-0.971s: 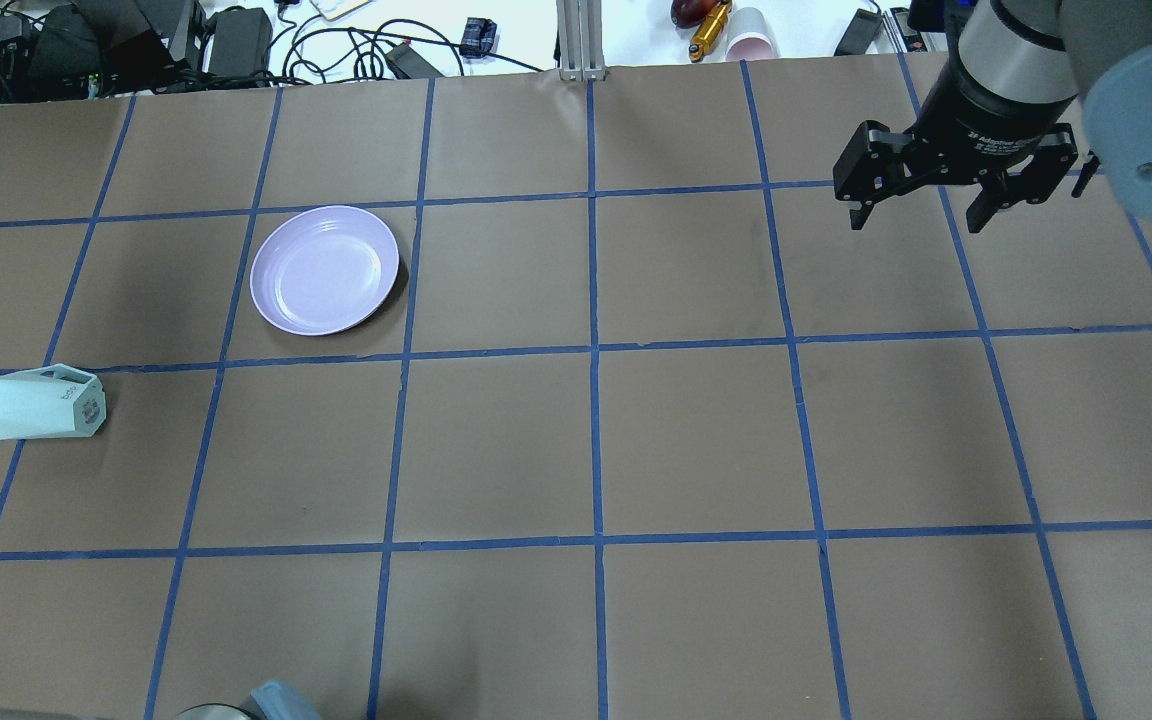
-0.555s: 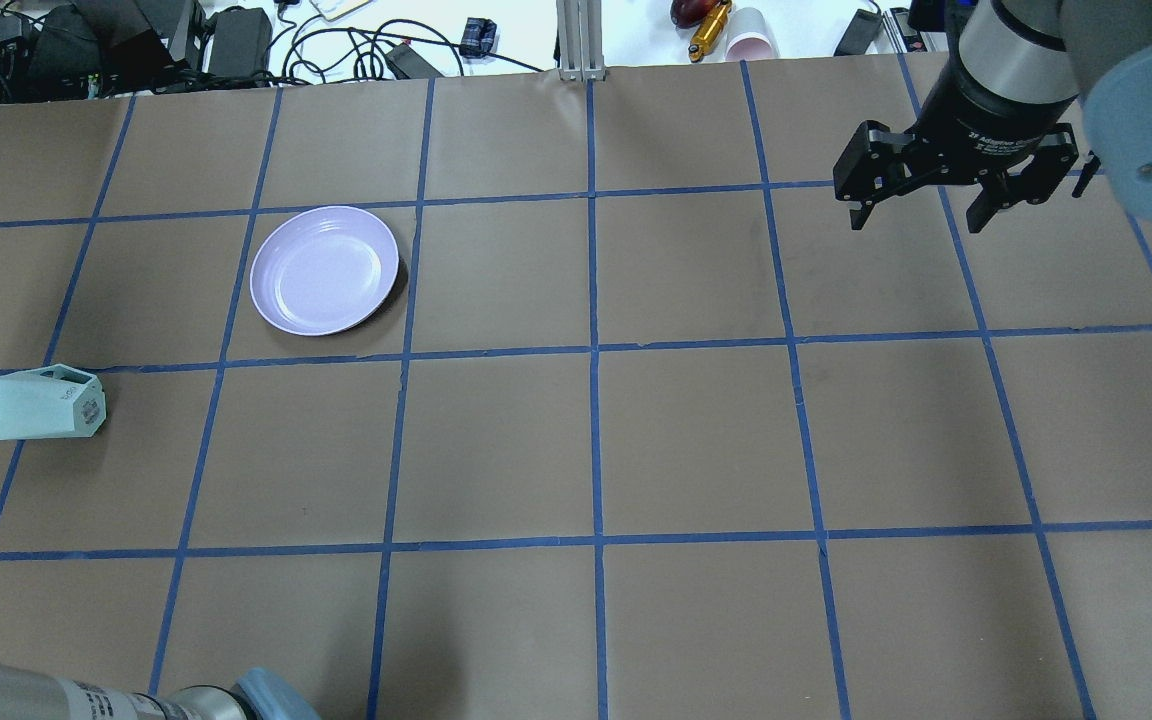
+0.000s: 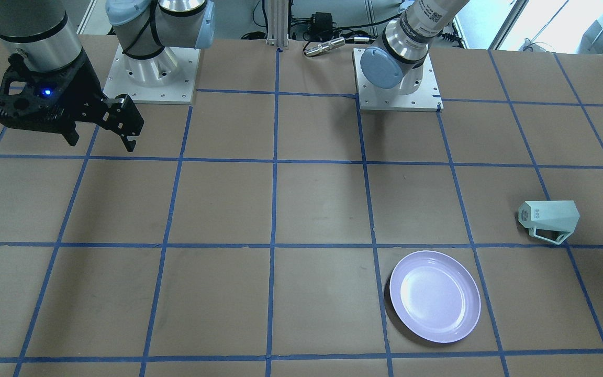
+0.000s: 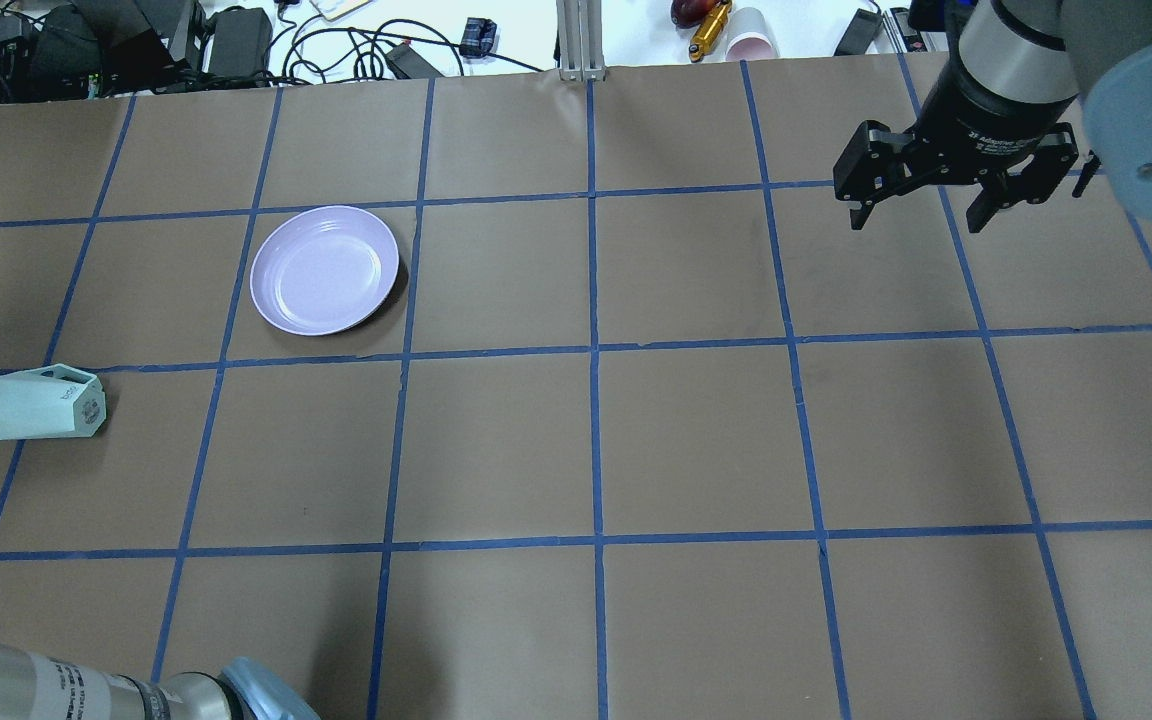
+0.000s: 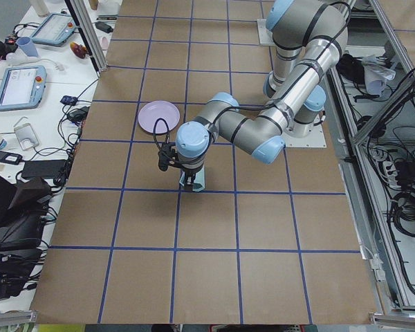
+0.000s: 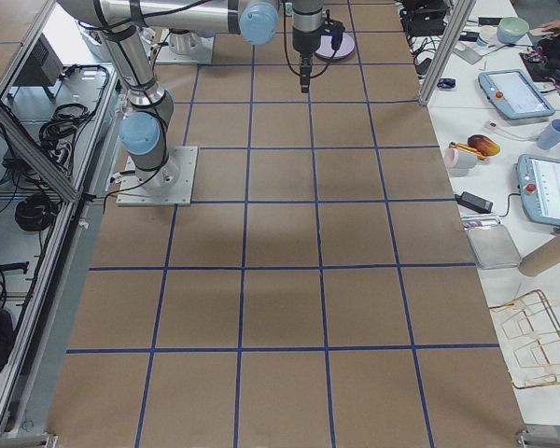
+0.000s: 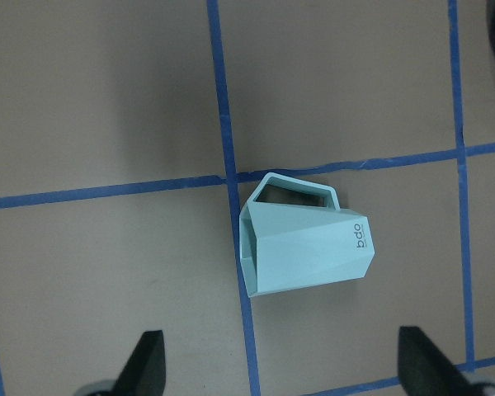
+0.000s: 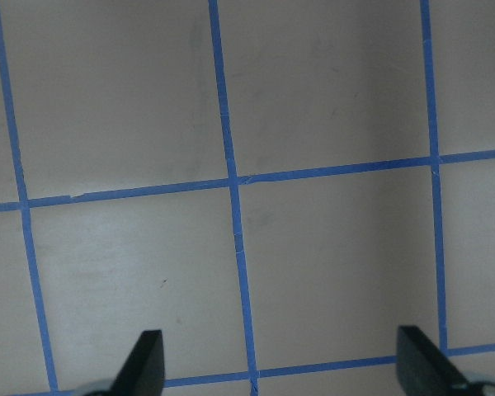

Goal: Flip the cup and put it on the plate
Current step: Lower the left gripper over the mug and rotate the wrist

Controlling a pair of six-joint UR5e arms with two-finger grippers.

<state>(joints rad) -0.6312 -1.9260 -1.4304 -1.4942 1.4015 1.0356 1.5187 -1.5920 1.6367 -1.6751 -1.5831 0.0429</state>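
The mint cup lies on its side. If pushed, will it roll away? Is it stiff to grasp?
Probably it will not roll: the cup seems to rest on a flat facet, and its handle sticks out sideways. It looks rigid, so it likely keeps its shape. Its slanted, tapering faces might slip in a grip.

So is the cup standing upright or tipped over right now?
Tipped over. The cup lies on its side, its labelled base facing sideways rather than down, apart from the plate.

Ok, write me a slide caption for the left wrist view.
Left claw open above the mint cup, which lies on its side at a blue tape crossing.
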